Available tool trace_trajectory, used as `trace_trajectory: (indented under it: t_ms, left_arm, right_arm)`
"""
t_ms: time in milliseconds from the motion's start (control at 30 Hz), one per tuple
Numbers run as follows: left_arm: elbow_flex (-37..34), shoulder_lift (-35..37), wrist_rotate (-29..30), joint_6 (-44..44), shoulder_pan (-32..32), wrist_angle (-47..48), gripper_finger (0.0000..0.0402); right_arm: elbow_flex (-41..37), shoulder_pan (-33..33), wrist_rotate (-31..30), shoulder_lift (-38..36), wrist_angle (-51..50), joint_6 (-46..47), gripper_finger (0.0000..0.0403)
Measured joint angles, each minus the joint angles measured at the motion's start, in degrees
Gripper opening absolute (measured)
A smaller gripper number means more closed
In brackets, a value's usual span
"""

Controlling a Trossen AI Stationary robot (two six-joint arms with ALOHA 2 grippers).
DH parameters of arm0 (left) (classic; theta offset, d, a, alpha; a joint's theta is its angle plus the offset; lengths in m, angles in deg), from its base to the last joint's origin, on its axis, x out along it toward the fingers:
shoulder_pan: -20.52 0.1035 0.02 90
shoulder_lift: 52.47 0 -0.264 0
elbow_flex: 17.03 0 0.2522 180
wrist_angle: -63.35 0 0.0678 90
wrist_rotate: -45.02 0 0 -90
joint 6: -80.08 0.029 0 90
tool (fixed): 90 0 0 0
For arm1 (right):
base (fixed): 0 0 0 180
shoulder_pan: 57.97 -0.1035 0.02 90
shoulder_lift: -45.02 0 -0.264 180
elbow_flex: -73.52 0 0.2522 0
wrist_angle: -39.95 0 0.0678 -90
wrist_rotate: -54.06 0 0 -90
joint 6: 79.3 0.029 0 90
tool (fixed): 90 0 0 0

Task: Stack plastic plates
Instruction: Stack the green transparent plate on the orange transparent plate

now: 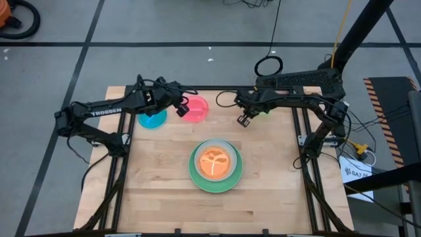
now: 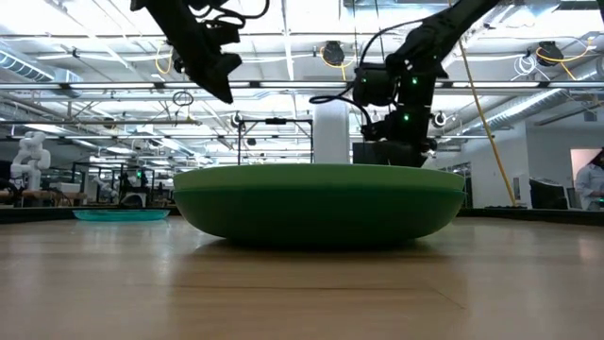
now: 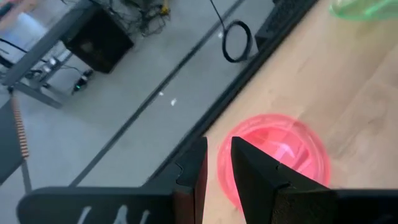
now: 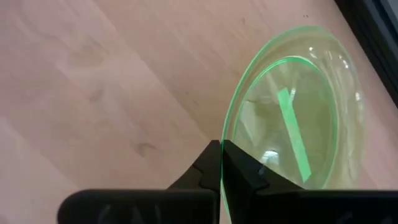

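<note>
On the wooden table [image 1: 158, 178], seen from above, a stack of plates [image 1: 215, 166] sits a little toward five o'clock of centre: a dark green plate [image 1: 197, 179] at the bottom, a pale layer [image 1: 227, 149] inside it whose separate plates cannot be told apart, and an orange plate [image 1: 215, 162] on top. All lie flat with their open sides up; being round, none has a long axis. From table height the dark green plate fills the middle of the picture and hides everything stacked on it. Toward eleven o'clock a translucent blue plate [image 1: 152, 119] lies flat, partly under the left arm, and beside it at twelve o'clock lies the pink-red plate [image 1: 195, 109], also flat. The left gripper [image 1: 180, 105] hovers at the pink-red plate's edge, its fingers [image 3: 258, 180] standing a narrow gap apart with nothing between them; its wrist camera shows that plate partly hidden behind the fingers. Toward one o'clock the right gripper [image 1: 245, 119] is pressed together on the rim of the yellow-green plate [image 4: 292, 112], which is tilted up on that pinched edge in the wrist view. From above this plate is almost wholly covered by the right arm, only a green sliver showing, and how far it is lifted off the wood is hard to make out.
</note>
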Motion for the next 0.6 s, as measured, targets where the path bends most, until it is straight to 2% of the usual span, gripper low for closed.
trace_trajectory:
  t_ms: [167,600]
  left_arm:
    - [-1.6,3.9,3.6,-1.0,-1.6,0.1,0.0081]
    - [-11.4,24.9,4.2,-2.4,-6.1,-2.7,0.0081]
  right_arm:
    - [2.7,-2.3,-0.1,0.0,-2.4,-0.2,0.0001]
    - [13.3,-11.2,-0.2,0.0,-3.5,-2.2,0.0000]
